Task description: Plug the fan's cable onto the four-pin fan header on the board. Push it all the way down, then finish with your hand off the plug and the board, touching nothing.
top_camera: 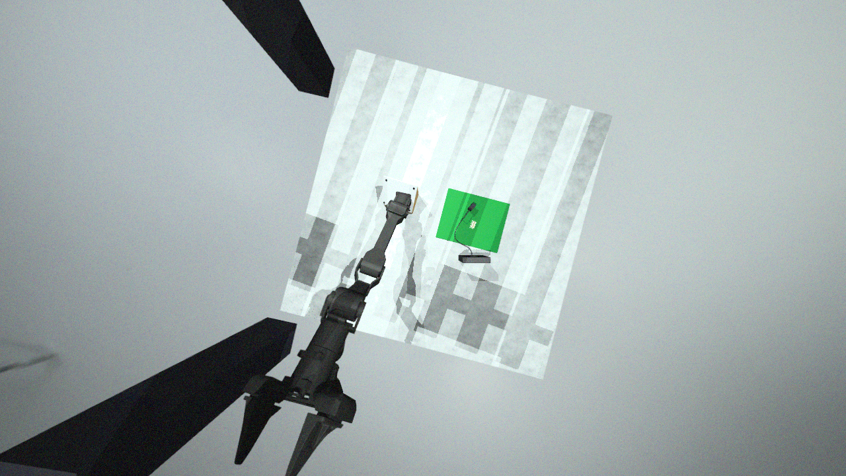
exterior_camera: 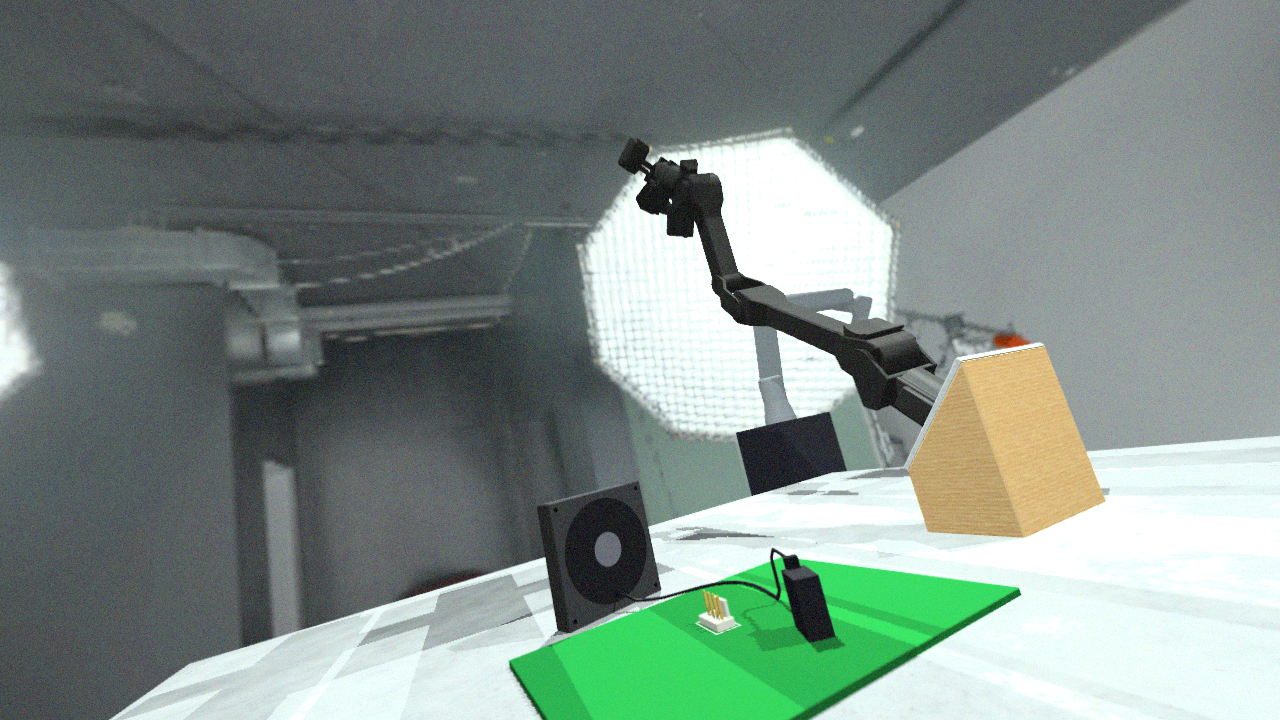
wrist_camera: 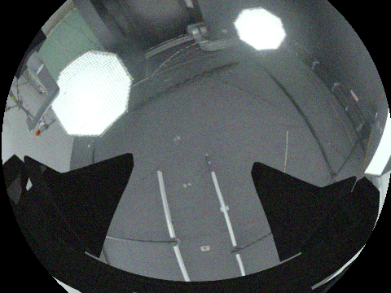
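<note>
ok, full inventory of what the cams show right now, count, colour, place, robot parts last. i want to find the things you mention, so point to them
tabletop [top_camera: 532, 177] [exterior_camera: 1029, 644]: 1, white with grey patches, under the board
board [top_camera: 494, 231] [exterior_camera: 626, 671]: 1, green, flat on the tabletop
four-pin header [top_camera: 472, 225] [exterior_camera: 717, 620]: 1, white with gold pins, on the board
plug [top_camera: 471, 206] [exterior_camera: 809, 602]: 1, black, upright on the board beside the header, not on it
cable [top_camera: 455, 231] [exterior_camera: 729, 582]: 1, black, from fan to plug
fan [top_camera: 474, 259] [exterior_camera: 581, 586]: 1, dark grey and black, on edge beside the board
wedge block [exterior_camera: 1020, 447]: 1, wood with white sloped face, by the arm's foot
arm [top_camera: 384, 237] [exterior_camera: 796, 322]: 1, black, stretched away from the board
claw [top_camera: 264, 464] [wrist_camera: 192, 163]: 1, black, open, nothing between its fingers
</note>
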Action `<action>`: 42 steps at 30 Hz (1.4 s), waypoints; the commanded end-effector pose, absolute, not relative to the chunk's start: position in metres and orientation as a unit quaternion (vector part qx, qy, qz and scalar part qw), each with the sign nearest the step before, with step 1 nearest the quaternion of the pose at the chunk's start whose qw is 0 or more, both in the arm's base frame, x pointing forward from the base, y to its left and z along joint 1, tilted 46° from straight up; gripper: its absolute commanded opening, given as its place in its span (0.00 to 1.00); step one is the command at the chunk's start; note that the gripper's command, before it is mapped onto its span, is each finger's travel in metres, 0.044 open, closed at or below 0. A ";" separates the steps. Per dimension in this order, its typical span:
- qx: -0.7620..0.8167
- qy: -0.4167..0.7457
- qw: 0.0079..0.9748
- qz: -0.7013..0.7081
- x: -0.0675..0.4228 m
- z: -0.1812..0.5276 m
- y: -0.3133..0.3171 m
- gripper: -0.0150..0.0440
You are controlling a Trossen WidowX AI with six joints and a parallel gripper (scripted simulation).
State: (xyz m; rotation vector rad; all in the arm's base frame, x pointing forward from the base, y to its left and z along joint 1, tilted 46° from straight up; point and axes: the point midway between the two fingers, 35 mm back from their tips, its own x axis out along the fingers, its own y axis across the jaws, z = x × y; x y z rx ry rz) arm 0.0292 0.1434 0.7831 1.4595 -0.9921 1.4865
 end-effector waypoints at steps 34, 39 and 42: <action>0.171 -0.058 0.893 0.413 0.292 0.508 0.406 1.00; 0.094 0.020 0.926 0.364 0.331 0.440 0.408 1.00; 0.055 0.059 0.937 0.339 0.348 0.406 0.405 1.00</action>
